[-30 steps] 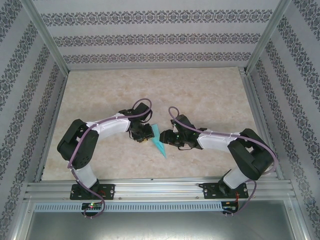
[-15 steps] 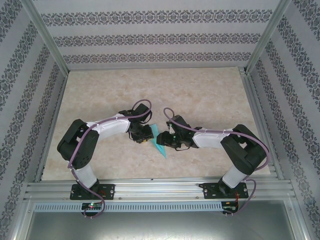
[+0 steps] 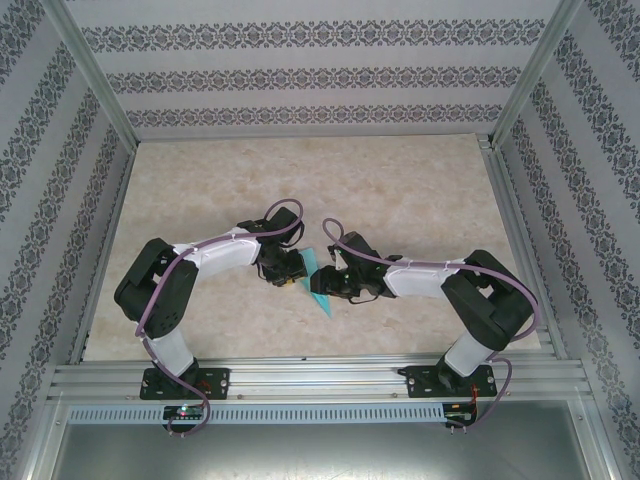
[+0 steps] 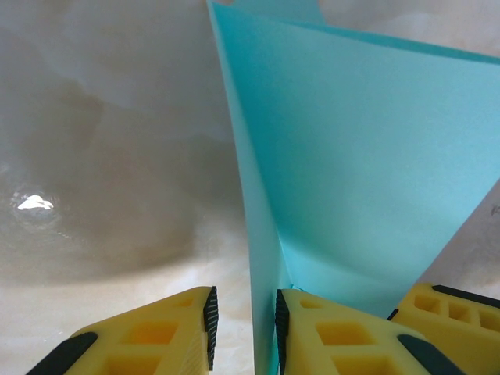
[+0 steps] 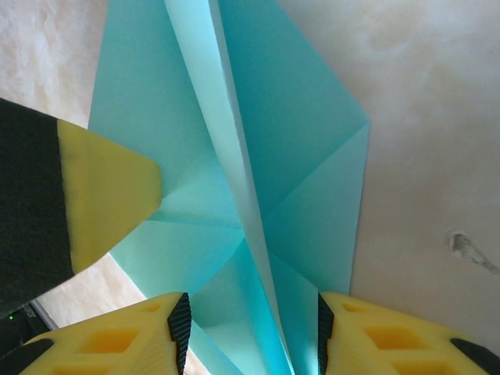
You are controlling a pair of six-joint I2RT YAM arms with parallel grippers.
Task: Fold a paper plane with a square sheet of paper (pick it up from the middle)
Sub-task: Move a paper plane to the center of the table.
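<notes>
Left claw (image 4: 244,312): jaws standing slightly apart, one pad touching the upright fold of the half-made paper plane (image 4: 351,156) between them. Right claw (image 5: 251,320): open, straddling its centre ridge. Step, judged: creasing wings. Next move is calling for squarely pinching that ridge.

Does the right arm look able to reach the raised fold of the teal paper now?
Probably yes. The right pincer is open, and the raised fold of the teal paper runs between its jaws; a fingertip of the left pincer sits off to one side, not blocking.
</notes>
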